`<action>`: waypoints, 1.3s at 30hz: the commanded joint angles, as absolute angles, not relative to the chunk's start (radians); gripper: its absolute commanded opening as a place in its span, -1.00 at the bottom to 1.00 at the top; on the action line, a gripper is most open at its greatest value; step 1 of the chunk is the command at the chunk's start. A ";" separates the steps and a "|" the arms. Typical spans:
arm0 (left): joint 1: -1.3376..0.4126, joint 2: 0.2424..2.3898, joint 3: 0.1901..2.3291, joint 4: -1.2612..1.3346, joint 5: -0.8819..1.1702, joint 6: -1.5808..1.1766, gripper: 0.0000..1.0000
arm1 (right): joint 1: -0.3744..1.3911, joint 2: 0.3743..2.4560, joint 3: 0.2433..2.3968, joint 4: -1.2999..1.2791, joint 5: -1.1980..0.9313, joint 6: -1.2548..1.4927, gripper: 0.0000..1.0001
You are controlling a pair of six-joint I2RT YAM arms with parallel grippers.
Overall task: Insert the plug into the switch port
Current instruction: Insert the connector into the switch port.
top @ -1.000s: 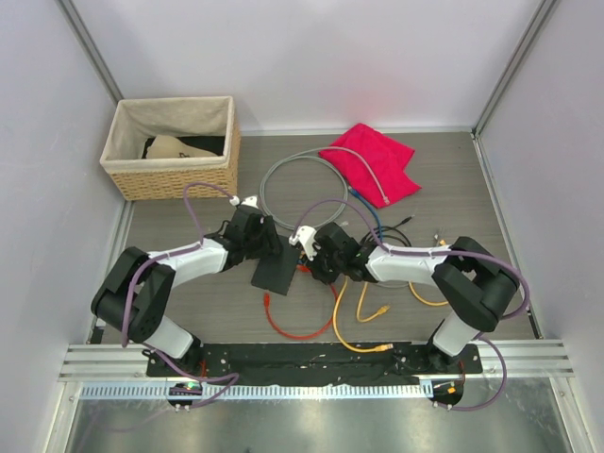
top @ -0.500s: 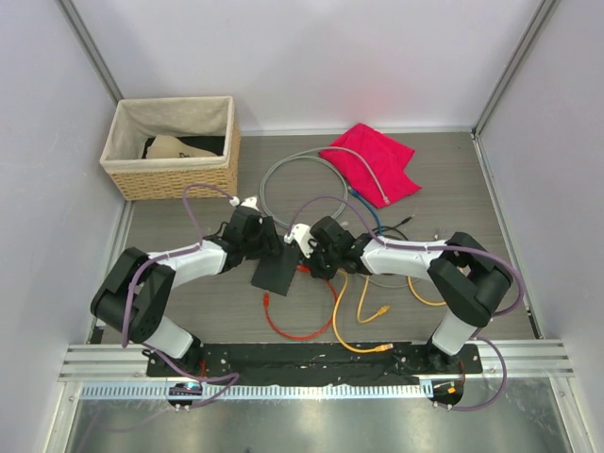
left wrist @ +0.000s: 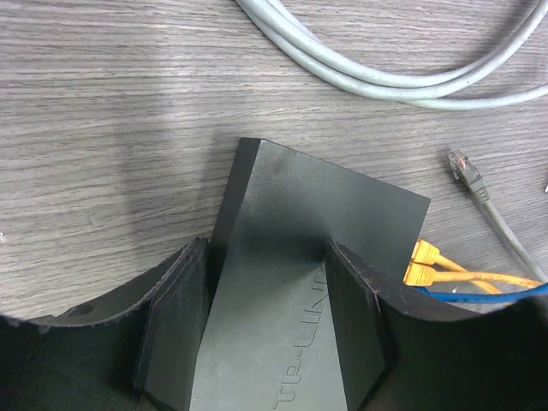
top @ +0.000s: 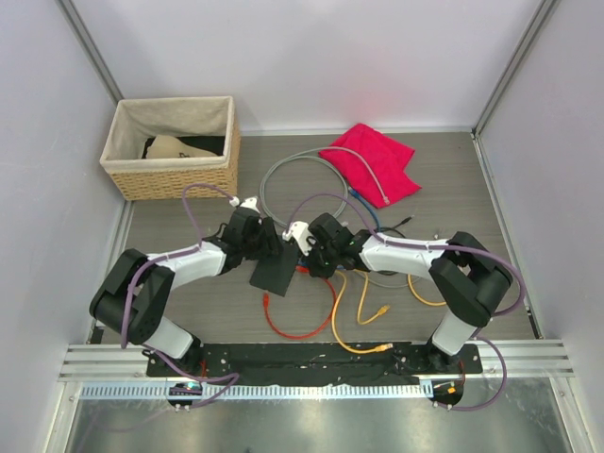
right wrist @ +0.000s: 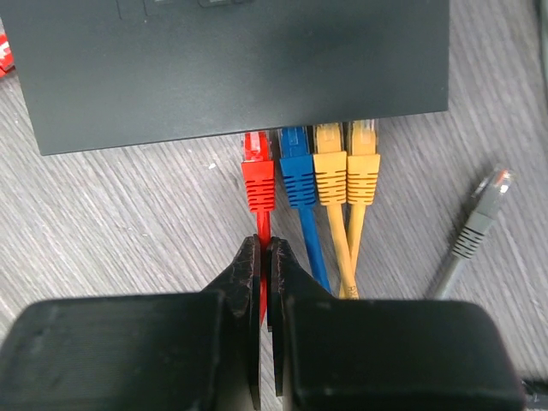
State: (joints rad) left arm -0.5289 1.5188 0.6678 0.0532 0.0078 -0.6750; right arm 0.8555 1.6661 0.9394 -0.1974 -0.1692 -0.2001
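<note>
The switch (top: 276, 271) is a flat dark grey box on the table between the arms. My left gripper (top: 262, 247) is shut on it, one finger (left wrist: 175, 325) on each side of the box (left wrist: 325, 214). My right gripper (right wrist: 265, 248) is shut on the red cable just behind the red plug (right wrist: 257, 175). The plug's tip meets the switch's port edge (right wrist: 240, 68), left of a blue plug (right wrist: 295, 175) and two yellow plugs (right wrist: 347, 171) that sit in ports. The red plug sits slightly further out than the blue one.
A loose grey plug (right wrist: 479, 214) lies right of the yellow ones. A grey cable coil (top: 302, 179), red cloth (top: 373, 160) and wicker basket (top: 170, 146) lie behind. Red and yellow cable loops (top: 321, 321) trail toward the near edge.
My right gripper has moved left toward the switch. The left gripper and switch have shifted only slightly.
</note>
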 commanded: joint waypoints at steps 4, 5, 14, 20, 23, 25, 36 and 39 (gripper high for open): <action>-0.606 1.549 0.601 -0.104 0.190 -0.696 0.16 | 0.877 1.664 1.118 0.172 -0.281 -0.163 -0.98; -0.607 1.546 0.598 -0.101 0.199 -0.701 0.16 | 0.877 1.667 1.126 0.182 -0.282 -0.164 -0.98; -0.666 1.509 0.591 -0.048 0.268 -0.779 0.15 | 0.884 1.724 1.180 0.256 -0.287 -0.150 -0.98; -0.657 1.471 0.594 -0.066 0.157 -0.769 0.15 | 0.884 1.715 1.174 0.261 -0.265 -0.150 -0.98; -0.617 1.482 0.624 -0.124 0.037 -0.720 0.18 | 0.884 1.704 1.138 0.238 -0.239 -0.155 -0.98; -0.597 1.492 0.644 -0.153 0.008 -0.697 0.24 | 0.884 1.704 1.105 0.216 -0.229 -0.153 -0.98; -0.551 1.546 0.759 -0.221 -0.161 -0.635 0.68 | 0.882 1.580 0.939 0.141 -0.128 -0.077 -0.28; -0.551 1.484 0.775 -0.261 -0.199 -0.650 0.84 | 0.867 1.476 0.922 0.082 -0.046 -0.051 -0.07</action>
